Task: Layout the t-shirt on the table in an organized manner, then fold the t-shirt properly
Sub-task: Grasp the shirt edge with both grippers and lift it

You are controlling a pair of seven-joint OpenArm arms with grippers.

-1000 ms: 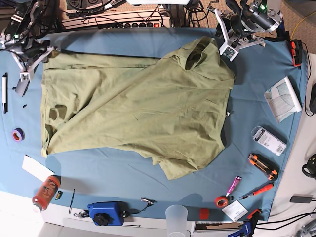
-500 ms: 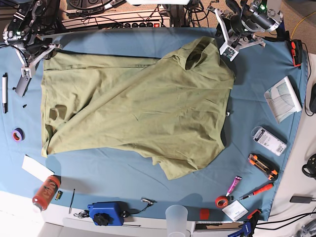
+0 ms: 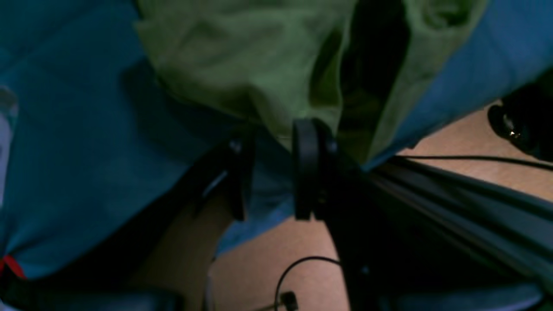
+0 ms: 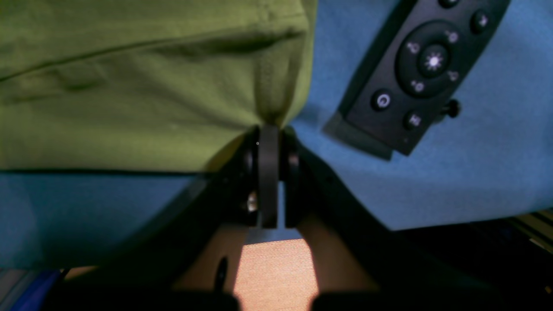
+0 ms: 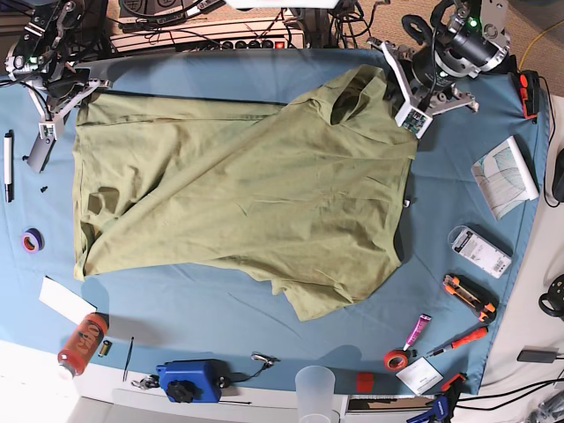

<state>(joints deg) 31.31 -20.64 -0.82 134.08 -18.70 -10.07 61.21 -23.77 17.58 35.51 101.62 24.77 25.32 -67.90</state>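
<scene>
Though the shirt [image 5: 247, 194] lies spread over most of the table [image 5: 220, 300], it is skewed and creased, with the collar end toward the far right and a lobe of cloth reaching toward the near edge. Its underside and any tag are hidden.

In the right wrist view the right gripper [image 4: 268, 129] has its jaws together, pinching a corner of the shirt [image 4: 142, 86]; the hem bunches into folds just above the fingertips. How much cloth sits between them is hidden by the fingers themselves. A black remote [image 4: 414, 73] lies on the blue cloth just beside that corner, cut off at the top of the view. In the base view this gripper [image 5: 77, 86] sits at the far left corner of the shirt, where the contact point is too small to make out.

The left wrist view is dark and blurred. The left gripper [image 3: 276, 142] has its jaws apart, with a gap between the fingers; a fold of shirt [image 3: 242, 65] hangs down to the inner face of one finger [image 3: 306, 168], but I cannot tell whether the cloth is gripped or only touching. In the base view this gripper [image 5: 401, 88] sits by the collar.

Tools, tape rolls, a can and a plastic cup lie along the table's edges, several cut off by the frame.
</scene>
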